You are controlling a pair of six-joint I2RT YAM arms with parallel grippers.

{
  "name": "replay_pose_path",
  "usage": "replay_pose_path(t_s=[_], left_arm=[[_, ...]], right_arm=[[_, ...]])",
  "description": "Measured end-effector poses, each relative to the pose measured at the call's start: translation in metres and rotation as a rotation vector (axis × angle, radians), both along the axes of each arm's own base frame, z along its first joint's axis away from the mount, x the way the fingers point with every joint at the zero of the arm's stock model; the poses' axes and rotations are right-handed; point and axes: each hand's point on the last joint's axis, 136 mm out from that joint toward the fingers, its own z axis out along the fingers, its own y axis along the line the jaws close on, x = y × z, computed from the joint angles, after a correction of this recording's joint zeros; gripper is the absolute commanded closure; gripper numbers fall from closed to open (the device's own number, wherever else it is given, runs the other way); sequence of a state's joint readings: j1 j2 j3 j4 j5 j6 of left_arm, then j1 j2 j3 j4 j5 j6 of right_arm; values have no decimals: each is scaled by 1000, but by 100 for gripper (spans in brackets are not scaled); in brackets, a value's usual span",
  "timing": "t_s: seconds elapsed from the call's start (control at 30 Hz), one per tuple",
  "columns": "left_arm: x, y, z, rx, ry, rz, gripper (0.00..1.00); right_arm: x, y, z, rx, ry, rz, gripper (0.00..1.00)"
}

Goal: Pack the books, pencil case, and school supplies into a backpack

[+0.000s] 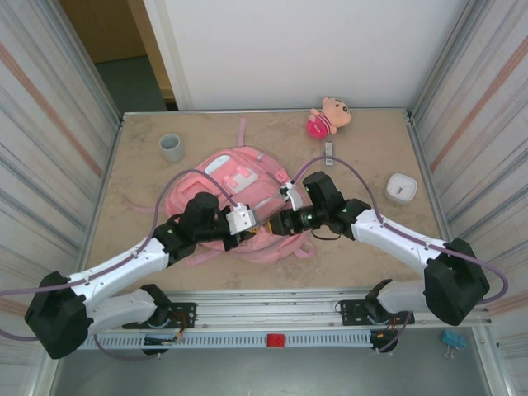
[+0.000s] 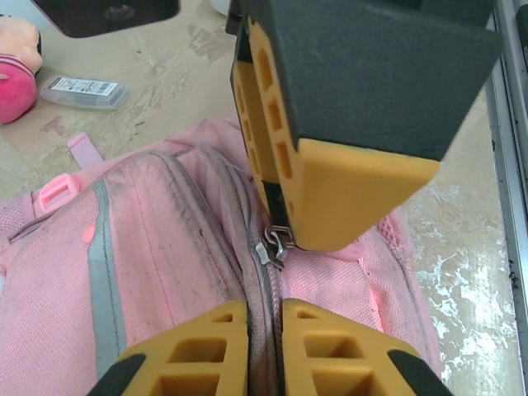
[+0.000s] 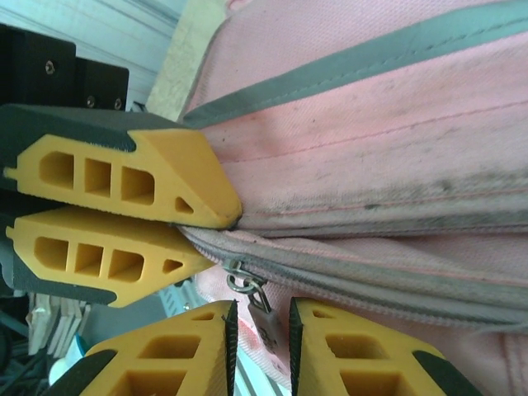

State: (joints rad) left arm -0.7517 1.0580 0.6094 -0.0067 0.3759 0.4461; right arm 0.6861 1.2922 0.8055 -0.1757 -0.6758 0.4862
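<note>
The pink backpack (image 1: 239, 186) lies mid-table, its near edge close to the front rail (image 1: 272, 293). The left gripper (image 2: 266, 309) is clamped on the bag's zip seam. The right gripper (image 3: 260, 309) stands narrowly apart around the zip pull (image 3: 250, 295); I cannot tell whether it pinches it. The bare mottled table (image 1: 371, 256) lies open to the right. A cup (image 1: 172, 147), doll (image 1: 328, 115) and small clear case (image 1: 328, 151) sit farther back, and a white box (image 1: 401, 188) sits right. Ribbed metal walls (image 1: 49, 124) hem both sides.

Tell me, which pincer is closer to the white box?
Right. The right pincer is over the backpack, on the white box's side; the left pincer sits just beyond it, farther away.
</note>
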Motion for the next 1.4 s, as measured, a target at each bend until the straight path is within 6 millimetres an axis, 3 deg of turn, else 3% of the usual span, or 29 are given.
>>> replay_pose_path(t_s=[0.23,0.37,0.5,0.63,0.83,0.93,1.07,1.17,1.27,1.4], left_arm=[[0,0,0,-4,2,0,92],[0,0,0,-4,4,2,92],[1,1,0,-3,2,8,92],[1,2,2,-3,-6,10,92],[-2,10,14,-12,-37,24,90],[-7,15,16,-10,-40,30,83],[-10,24,10,18,-11,56,54],[-9,30,2,39,26,88,40],[-9,27,-1,55,49,87,33],[-9,8,5,87,43,32,32]], right_arm=[[0,3,-6,-9,9,5,72],[3,2,-10,-32,1,-12,87],[6,0,-9,-66,-16,-37,93],[14,-16,-8,-107,-42,-96,98],[38,-58,-6,-131,-45,-216,100],[36,-61,-4,-117,-33,-208,100],[24,-51,-4,-114,-40,-155,100],[8,-37,-3,-118,-50,-93,100],[-5,-23,3,-121,-67,-39,100],[-15,-10,13,-106,-84,6,100]])
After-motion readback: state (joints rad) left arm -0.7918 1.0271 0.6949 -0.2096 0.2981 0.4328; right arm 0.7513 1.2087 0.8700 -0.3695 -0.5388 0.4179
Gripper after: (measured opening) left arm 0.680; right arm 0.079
